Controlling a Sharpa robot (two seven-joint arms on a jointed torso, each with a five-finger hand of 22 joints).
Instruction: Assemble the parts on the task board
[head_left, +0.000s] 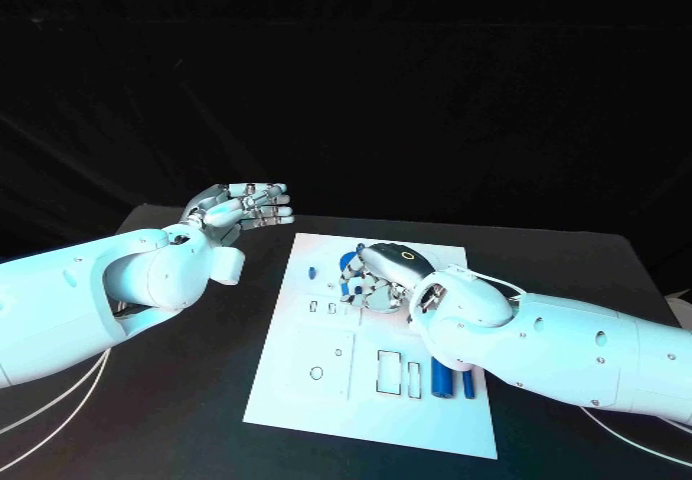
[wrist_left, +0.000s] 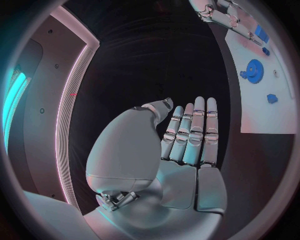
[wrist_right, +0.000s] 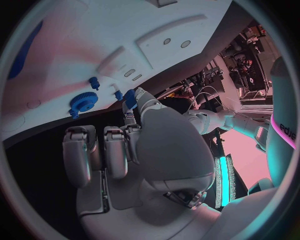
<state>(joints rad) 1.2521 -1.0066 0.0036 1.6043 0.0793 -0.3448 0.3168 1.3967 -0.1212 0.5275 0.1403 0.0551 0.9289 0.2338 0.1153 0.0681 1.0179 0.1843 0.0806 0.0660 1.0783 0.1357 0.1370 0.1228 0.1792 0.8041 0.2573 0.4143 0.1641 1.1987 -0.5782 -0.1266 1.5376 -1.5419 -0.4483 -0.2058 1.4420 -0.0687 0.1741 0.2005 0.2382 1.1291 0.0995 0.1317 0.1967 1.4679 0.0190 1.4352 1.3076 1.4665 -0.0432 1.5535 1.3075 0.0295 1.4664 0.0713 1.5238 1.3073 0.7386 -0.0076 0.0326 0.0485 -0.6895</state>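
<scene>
The white task board lies in the middle of the table. My right hand is down over its far middle, and in the right wrist view its thumb and a finger pinch a small blue part just above the board. A blue gear and a small blue peg sit on the board beside it. My left hand is raised off the board's far left corner, fingers straight and together, holding nothing. The left wrist view shows the same flat hand, the gear and another small blue part.
Two long blue pegs lie side by side at the board's near right, by my right forearm. A small blue oval sits near the board's left edge. White cables trail over the table at the near left.
</scene>
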